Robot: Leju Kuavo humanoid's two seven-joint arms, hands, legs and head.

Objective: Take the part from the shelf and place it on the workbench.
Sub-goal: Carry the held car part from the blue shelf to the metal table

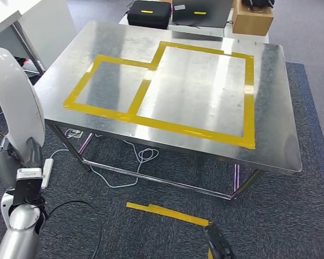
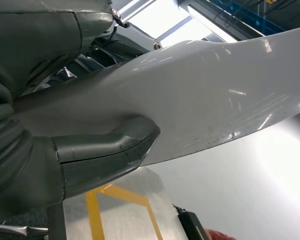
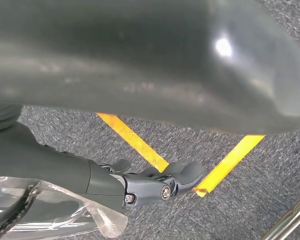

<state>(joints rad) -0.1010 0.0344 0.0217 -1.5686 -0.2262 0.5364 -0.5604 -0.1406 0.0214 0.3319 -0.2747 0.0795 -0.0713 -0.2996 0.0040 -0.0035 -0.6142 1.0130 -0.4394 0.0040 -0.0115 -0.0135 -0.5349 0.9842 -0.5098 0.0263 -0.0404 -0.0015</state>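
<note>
Left hand (image 2: 76, 160) clamped on white part (image 1: 13, 97) at head view's left edge, short of workbench (image 1: 193, 91); right hand (image 1: 218, 244) bottom centre, fingers straight, holding nothing; best carried level, lowered inside yellow tape (image 1: 173, 127) before release.

Bare workbench (image 1: 270, 108) top, black cases (image 1: 149, 13) along far edge

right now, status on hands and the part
Left hand grips white curved part, at robot's left side. Right hand low over carpet, fingers straight, holding nothing. Workbench ahead, part not yet on it. Cables on floor beneath.
</note>
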